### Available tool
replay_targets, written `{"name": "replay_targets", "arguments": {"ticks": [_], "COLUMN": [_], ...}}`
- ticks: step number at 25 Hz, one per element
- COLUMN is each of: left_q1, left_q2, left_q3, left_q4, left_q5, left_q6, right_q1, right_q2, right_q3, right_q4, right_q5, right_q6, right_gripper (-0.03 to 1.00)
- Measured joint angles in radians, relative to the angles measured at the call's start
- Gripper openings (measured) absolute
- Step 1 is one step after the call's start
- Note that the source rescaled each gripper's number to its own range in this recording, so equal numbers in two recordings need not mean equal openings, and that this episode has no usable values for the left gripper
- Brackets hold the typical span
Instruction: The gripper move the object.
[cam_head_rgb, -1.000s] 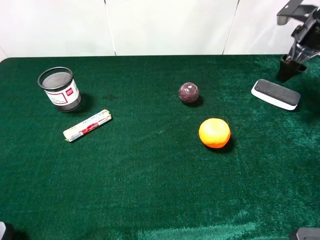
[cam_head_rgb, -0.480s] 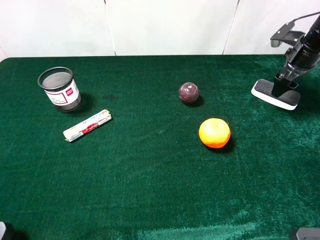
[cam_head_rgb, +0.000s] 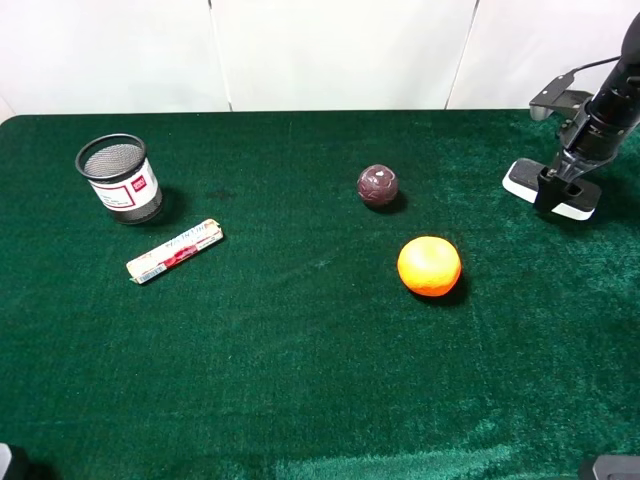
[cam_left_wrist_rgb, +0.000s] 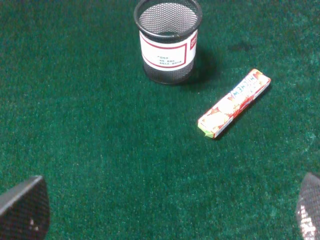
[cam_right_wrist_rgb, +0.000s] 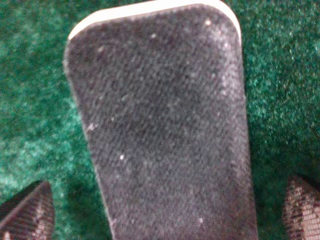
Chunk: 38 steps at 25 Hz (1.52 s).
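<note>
Straddling the eraser (cam_head_rgb: 521, 179) at the right edge of the bench (cam_head_rgb: 300, 380), your right gripper (cam_head_rgb: 561, 189) hides its middle, jaws wide, unclamped.

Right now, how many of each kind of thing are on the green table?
Mesh cup: 1
Wrapped roll: 1
Dark red ball: 1
Orange: 1
Eraser: 1
Total: 5
</note>
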Motion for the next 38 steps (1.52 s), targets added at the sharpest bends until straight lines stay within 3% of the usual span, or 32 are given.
{"name": "replay_targets", "arguments": {"ticks": [16,18,23,25,38], "left_q1": [0.0,0.0,0.0,0.0,0.0], "left_q2": [0.0,0.0,0.0,0.0,0.0], "left_q3": [0.0,0.0,0.0,0.0,0.0], "left_q4": [0.0,0.0,0.0,0.0,0.0], "left_q5": [0.0,0.0,0.0,0.0,0.0], "left_q6": [0.0,0.0,0.0,0.0,0.0], "right_q1": [0.0,0.0,0.0,0.0,0.0], "right_q2": [0.046,0.047,0.049,0.049,-0.017], "right_q3": [-0.007,-0.007,-0.007,-0.007,-0.006], "right_q4": [0.0,0.007,0.016,0.019,0.0], "right_q5": [-0.023,-0.02,-0.017,-0.016,0.02], "right_q6": [-0.003,-0.003,-0.003,-0.003,-0.003], "right_gripper": [0.98,0.82,0.16,0.02,0.02]}}
